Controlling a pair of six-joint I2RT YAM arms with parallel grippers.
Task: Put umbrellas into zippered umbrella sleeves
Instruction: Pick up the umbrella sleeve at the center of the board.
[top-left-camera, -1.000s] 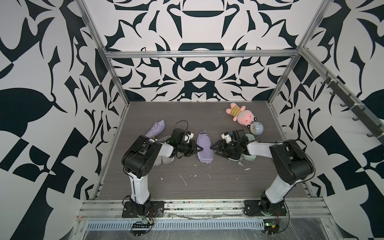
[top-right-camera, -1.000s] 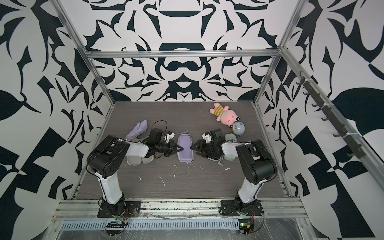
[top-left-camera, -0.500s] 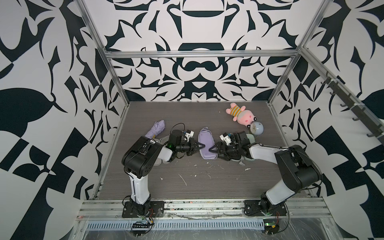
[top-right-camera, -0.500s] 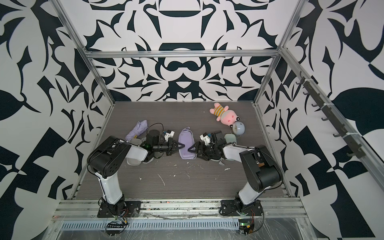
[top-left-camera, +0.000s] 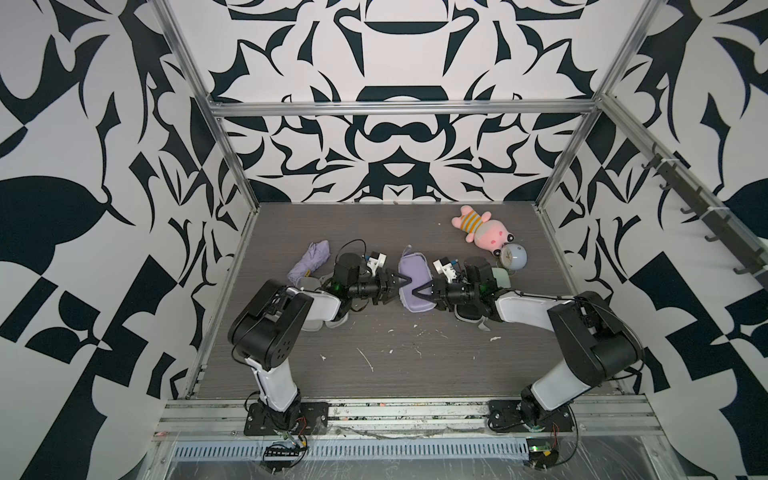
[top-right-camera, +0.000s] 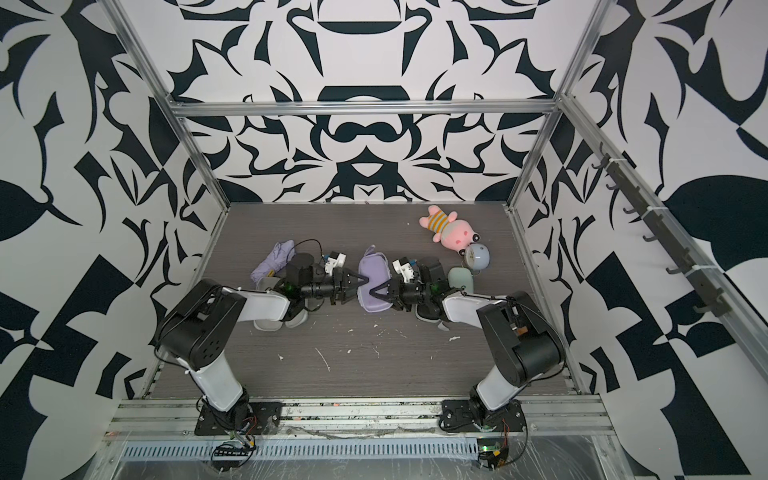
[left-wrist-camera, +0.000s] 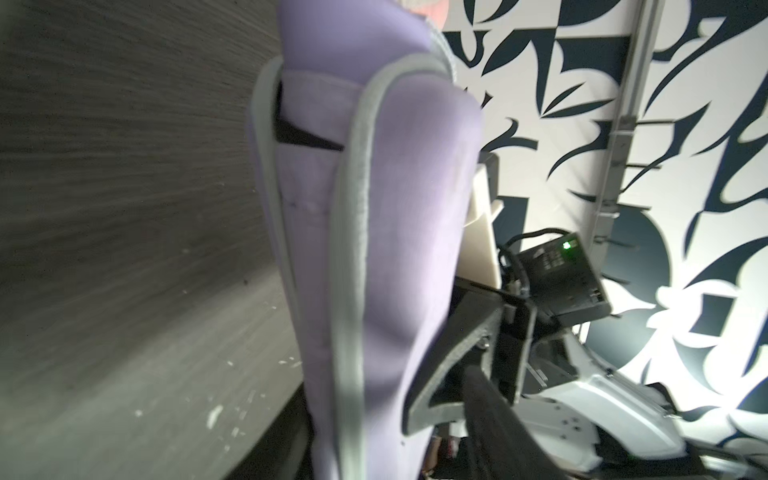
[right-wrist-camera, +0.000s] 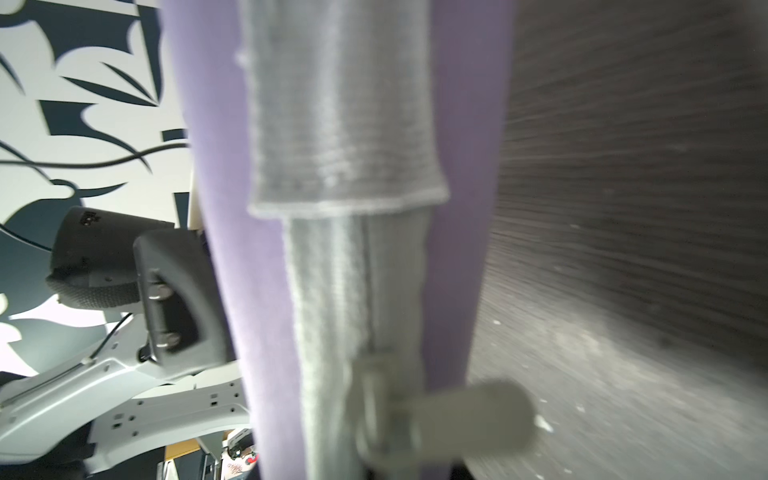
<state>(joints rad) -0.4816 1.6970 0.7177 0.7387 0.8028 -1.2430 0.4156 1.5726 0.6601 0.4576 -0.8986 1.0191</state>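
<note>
At mid counter (top-left-camera: 415, 374), a rounded lilac hard-shell sleeve (top-left-camera: 415, 270), ribbed grey zipper tape (right-wrist-camera: 332, 291); my left end effector (top-left-camera: 404, 284) stands open at the sleeve; my right end effector (top-left-camera: 417, 292), I cannot tell.

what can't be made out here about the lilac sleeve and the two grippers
- whether the right gripper is open or gripping the lilac sleeve: too small in both top views
- zip pull: blurred in the right wrist view
- pale grey thing under the left arm: mostly covered by that arm in both top views
</note>
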